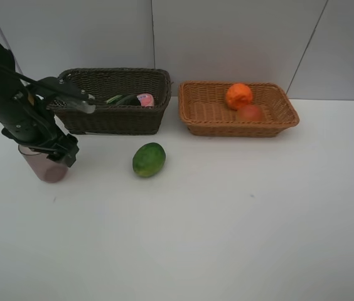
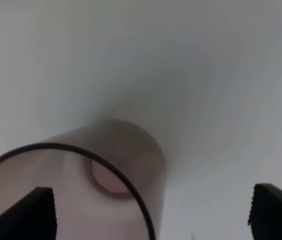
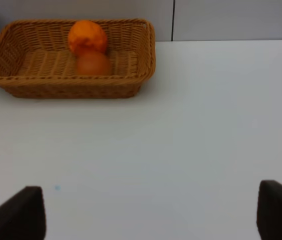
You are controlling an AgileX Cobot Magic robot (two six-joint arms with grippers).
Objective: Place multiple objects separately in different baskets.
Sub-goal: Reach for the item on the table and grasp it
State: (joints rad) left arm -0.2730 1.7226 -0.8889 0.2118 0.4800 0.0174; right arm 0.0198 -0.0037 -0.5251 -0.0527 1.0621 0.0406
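Note:
A translucent mauve cup (image 1: 46, 168) stands upright on the table at the left. My left gripper (image 1: 58, 154) is open right above it. In the left wrist view the cup (image 2: 81, 190) sits between the spread fingers, close to one fingertip (image 2: 33, 212). A green oval fruit (image 1: 149, 159) lies on the table in front of the dark brown basket (image 1: 111, 118). That basket holds a long dark-green vegetable (image 1: 125, 99) and a round pink item (image 1: 145, 99). The tan basket (image 1: 208, 119) holds an orange (image 1: 238, 95) and a red-orange fruit (image 1: 250, 113). My right gripper (image 3: 151, 215) is open and empty, facing the tan basket (image 3: 56, 89).
Both baskets stand side by side at the back of the white table (image 1: 227, 219), against a pale wall. The left arm (image 1: 7, 94) reaches in from the left edge, beside the dark basket.

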